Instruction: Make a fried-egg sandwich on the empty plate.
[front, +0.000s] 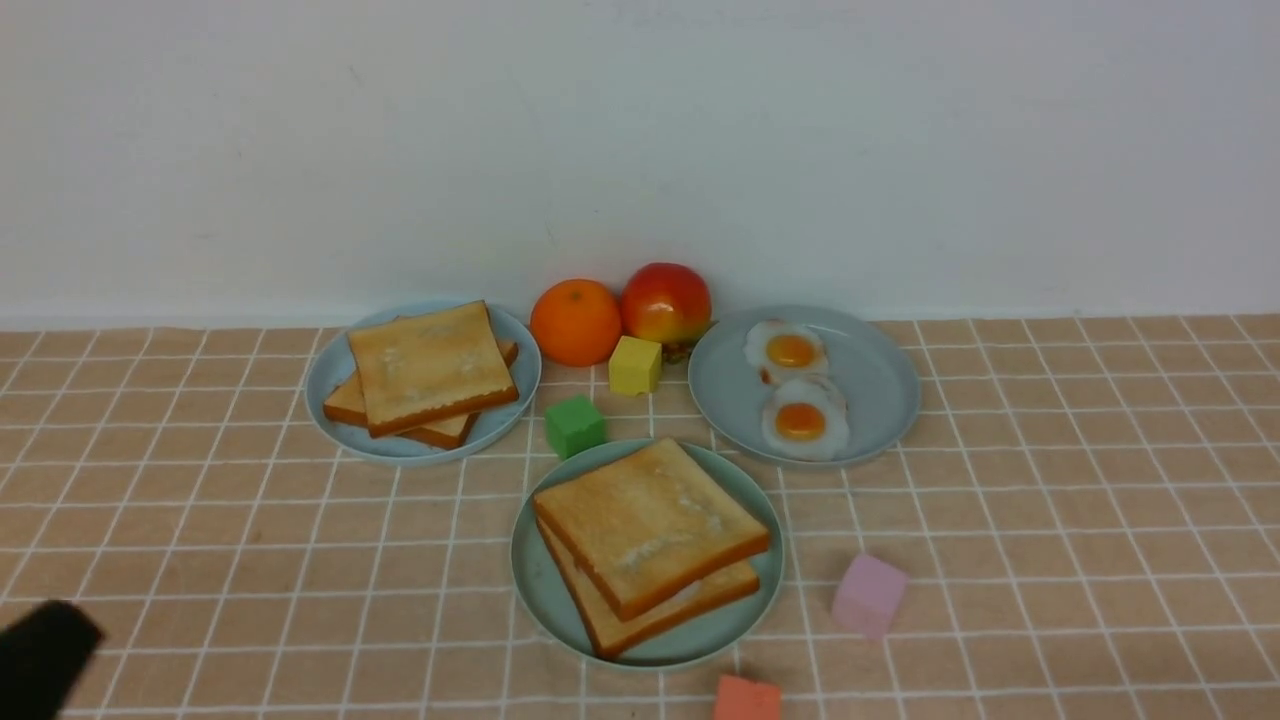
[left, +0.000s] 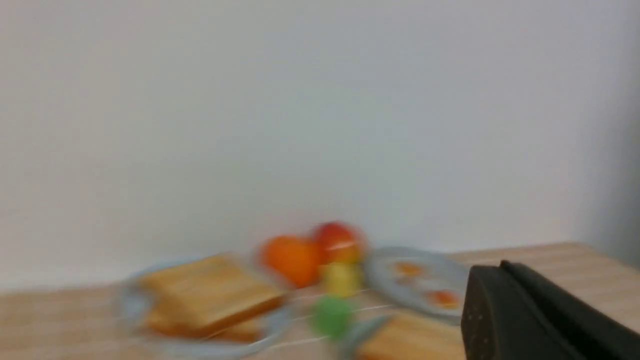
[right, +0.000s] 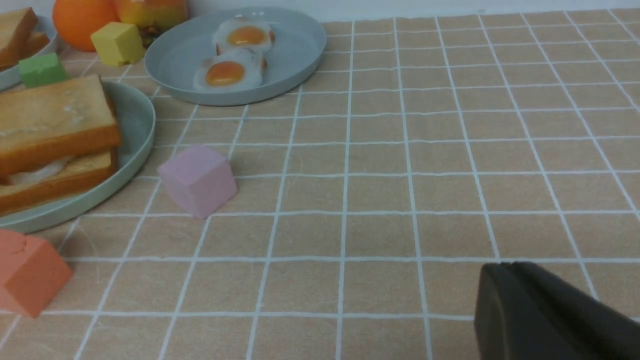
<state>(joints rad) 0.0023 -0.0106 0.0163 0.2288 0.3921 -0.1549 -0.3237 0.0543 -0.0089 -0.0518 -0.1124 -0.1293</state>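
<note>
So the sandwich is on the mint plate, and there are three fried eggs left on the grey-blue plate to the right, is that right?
Not quite. The sandwich does sit on the mint plate, but the grey-blue plate to its right holds two fried eggs, not three. The front view shows this plainly, and the right wrist view agrees.

L claw (front: 45, 655) high at near-left edge, closed, empty. R claw (right: 545, 315) closed, empty.
</note>
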